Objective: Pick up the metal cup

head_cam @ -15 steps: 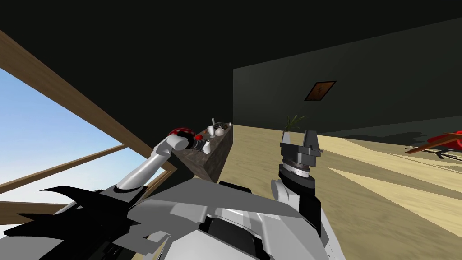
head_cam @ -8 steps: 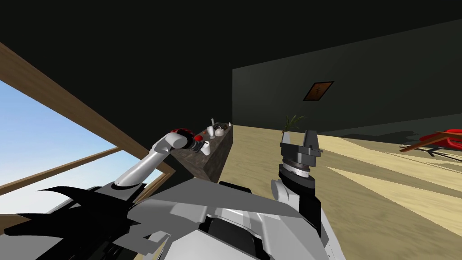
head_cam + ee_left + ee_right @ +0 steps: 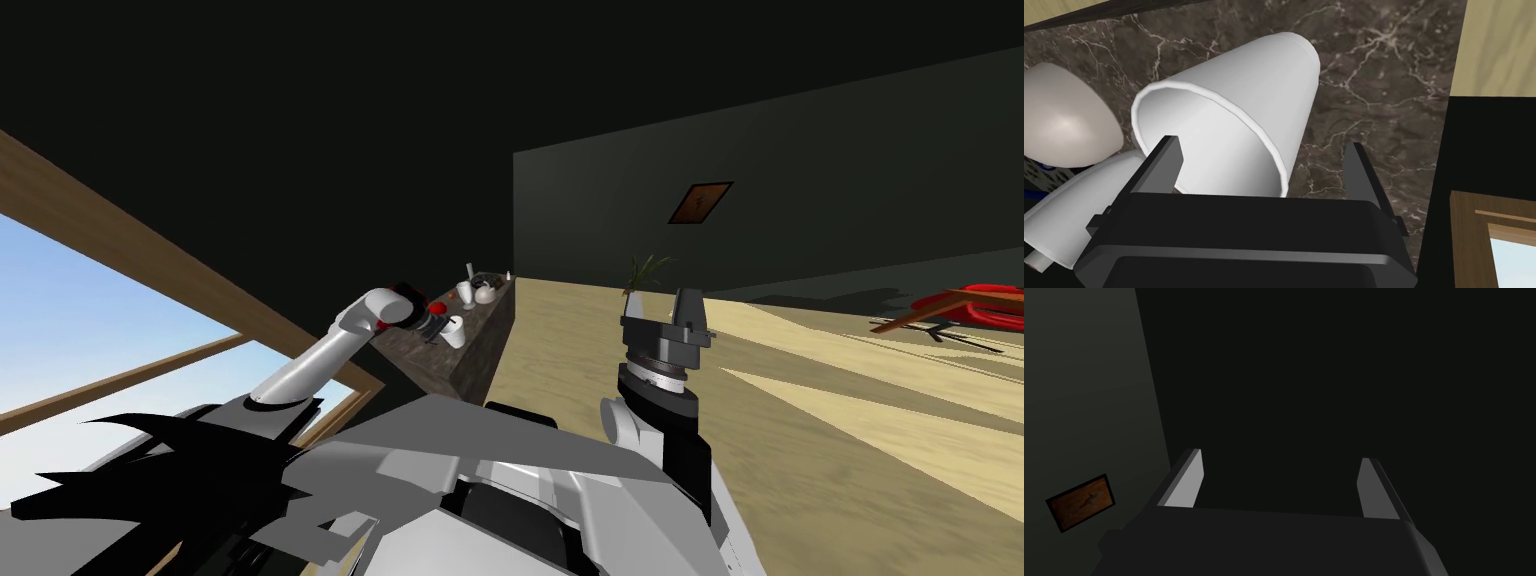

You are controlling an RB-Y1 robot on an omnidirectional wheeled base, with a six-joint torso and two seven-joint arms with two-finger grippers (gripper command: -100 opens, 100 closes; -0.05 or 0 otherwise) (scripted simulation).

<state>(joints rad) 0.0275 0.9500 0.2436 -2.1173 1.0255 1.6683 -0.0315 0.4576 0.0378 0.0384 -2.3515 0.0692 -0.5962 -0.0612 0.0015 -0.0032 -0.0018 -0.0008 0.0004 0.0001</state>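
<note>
The left gripper (image 3: 439, 322) hangs at a small white tapered cup (image 3: 456, 331) on the dark marbled counter (image 3: 478, 350); the right gripper (image 3: 689, 300) stands upright, well apart.

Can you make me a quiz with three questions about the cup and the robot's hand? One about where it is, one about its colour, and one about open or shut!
1. Where is the cup?
A) on the floor
B) on the dark marbled counter
C) on a chair

2. What colour is the cup?
A) red
B) blue
C) white

3. How are the fingers of the left end effector?
A) open
B) shut flat together
C) shut on a spoon

Answers:
1 B: the left wrist view shows dark stone with pale veins under the cup.
2 C: its wall and rim are plain white.
3 A: the two fingers stand wide apart, one of them well clear of the cup.
</note>
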